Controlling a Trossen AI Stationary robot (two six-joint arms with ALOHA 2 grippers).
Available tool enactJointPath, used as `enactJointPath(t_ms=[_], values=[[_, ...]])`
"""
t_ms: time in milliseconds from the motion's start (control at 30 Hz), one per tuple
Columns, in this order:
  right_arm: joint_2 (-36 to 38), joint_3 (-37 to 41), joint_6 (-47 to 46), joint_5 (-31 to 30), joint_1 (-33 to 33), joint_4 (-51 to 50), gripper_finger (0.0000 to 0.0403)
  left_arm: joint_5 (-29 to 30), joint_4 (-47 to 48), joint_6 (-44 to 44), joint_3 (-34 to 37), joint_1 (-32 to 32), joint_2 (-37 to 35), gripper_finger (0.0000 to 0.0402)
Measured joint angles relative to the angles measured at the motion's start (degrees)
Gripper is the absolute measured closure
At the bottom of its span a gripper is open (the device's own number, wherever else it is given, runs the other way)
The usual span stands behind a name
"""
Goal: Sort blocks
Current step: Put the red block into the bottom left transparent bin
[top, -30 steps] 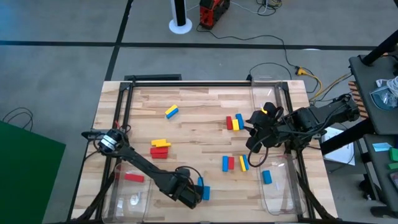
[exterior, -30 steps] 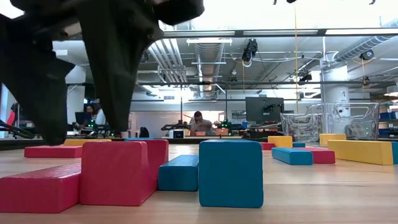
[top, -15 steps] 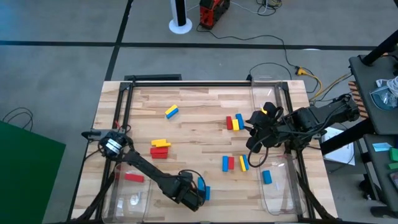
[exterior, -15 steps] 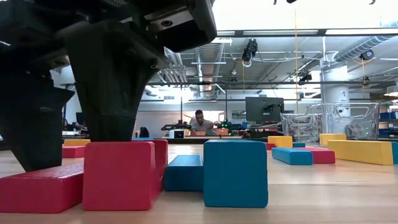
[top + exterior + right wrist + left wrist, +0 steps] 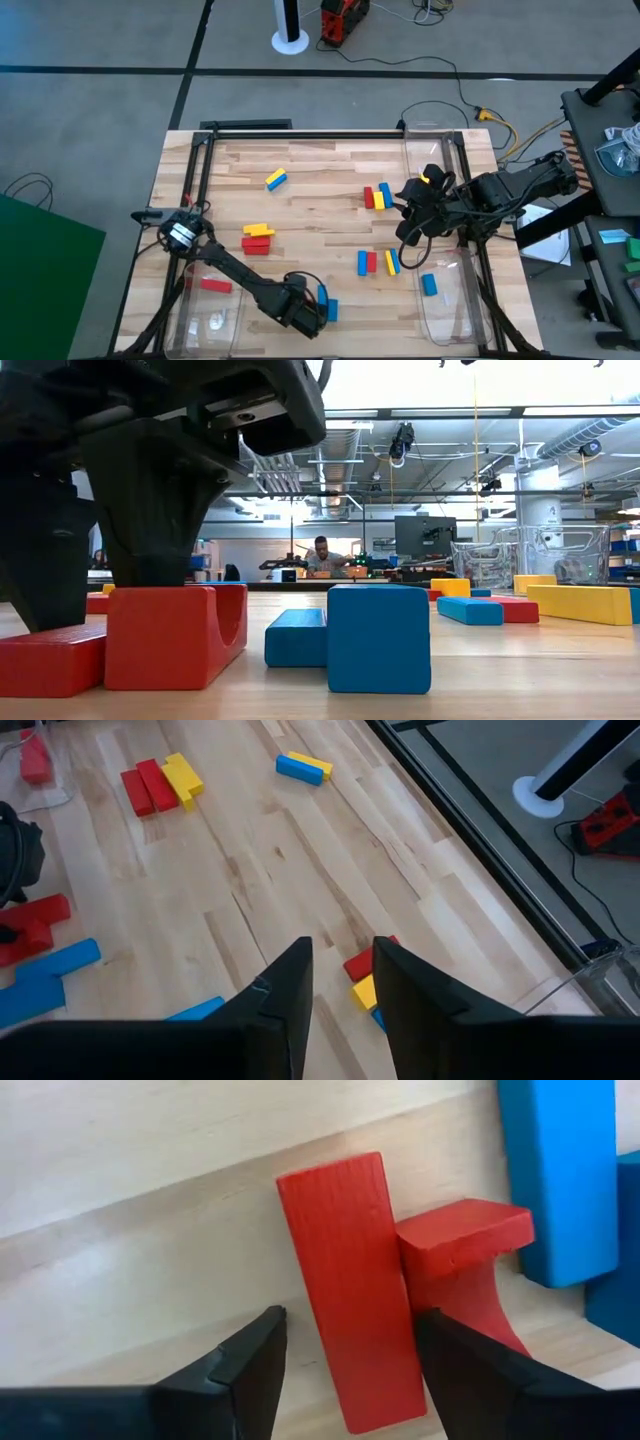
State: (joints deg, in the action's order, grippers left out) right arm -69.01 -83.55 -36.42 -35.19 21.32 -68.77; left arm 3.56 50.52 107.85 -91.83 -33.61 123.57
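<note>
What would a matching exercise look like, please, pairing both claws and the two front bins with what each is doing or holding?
Things:
1. left claw
2. right claw
3. front left bin
4. front right bin

States:
a. holds a blue block
b. holds a lone red block
c. open, astride a flat red block at the front edge
d. open and empty, over the right side

Pairs: 1-c, 2-d, 3-b, 4-a
</note>
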Motion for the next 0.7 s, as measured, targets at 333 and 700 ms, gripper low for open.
enactJointPath(t_ms=[333, 700], values=[[0.0, 0.0, 0.0, 0.0, 0.0, 0.0, 0.0299, -0.1, 3.0, 2.0, 0.1, 0.0, -1.3, 0.0203], [0.0, 0.0, 0.2, 0.0, 0.0, 0.0, 0.0301, 1.6, 0.9, 0.4, 0.1, 0.2, -1.1, 0.0203]])
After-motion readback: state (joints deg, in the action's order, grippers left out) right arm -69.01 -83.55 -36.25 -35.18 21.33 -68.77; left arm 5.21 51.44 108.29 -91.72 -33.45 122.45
